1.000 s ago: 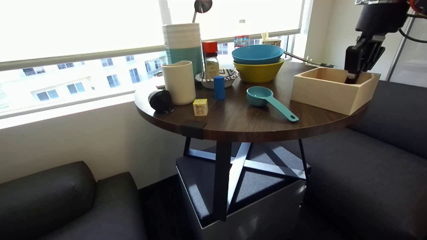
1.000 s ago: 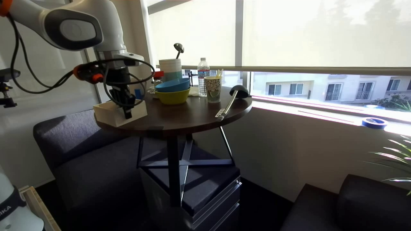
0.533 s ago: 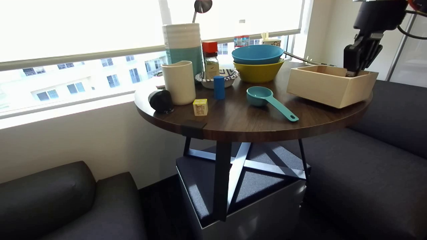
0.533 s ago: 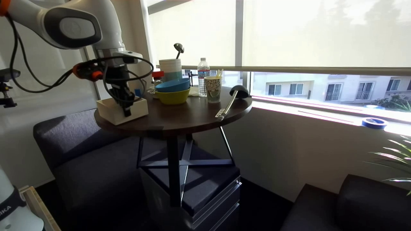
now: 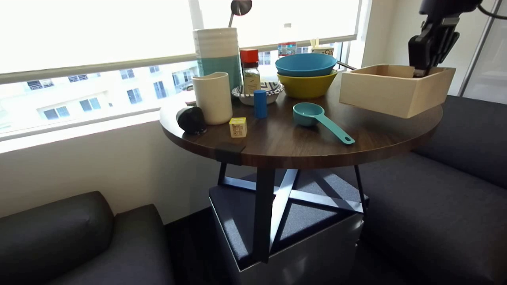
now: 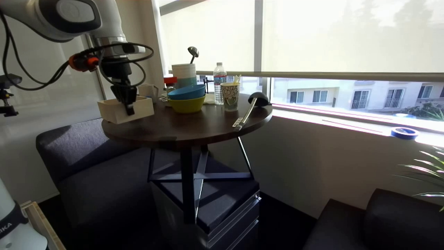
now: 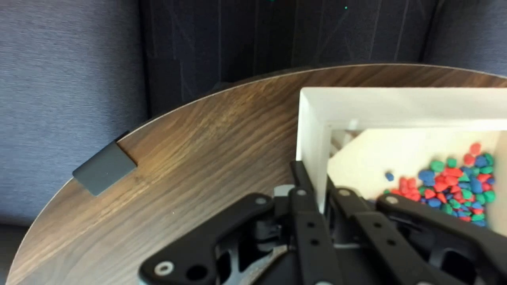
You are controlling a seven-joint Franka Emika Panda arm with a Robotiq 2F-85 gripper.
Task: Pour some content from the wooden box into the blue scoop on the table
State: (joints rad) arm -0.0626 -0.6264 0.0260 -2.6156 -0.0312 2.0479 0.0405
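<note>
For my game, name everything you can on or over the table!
Wooden box: 1, pale, gripped
Pieces: many, multicoloured, boxed
Blue scoop: 1, teal, tabletop
Bowls: 3, blue atop yellow, patterned nearby
Cups: 2, cream, patterned, tabletop
Cylinder: 1, blue, tabletop
Cube: 1, yellowish, tabletop
Lump: 1, black, tabletop
Jar: 1, red-capped, by bowls
Crock: 1, white-teal, near jar
Bottle: 1, clear, tabletop
Ladles: 2, dark, crock and tabletop
Gripper: 1, black, on box
Arm: 1, white, overhead

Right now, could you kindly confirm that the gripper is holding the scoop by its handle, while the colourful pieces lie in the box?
Not quite: the gripper is holding the box by one wall, as the wrist view shows. The scoop lies on the table, clear of the gripper, in an exterior view. The colourful pieces do lie in the box.
</note>
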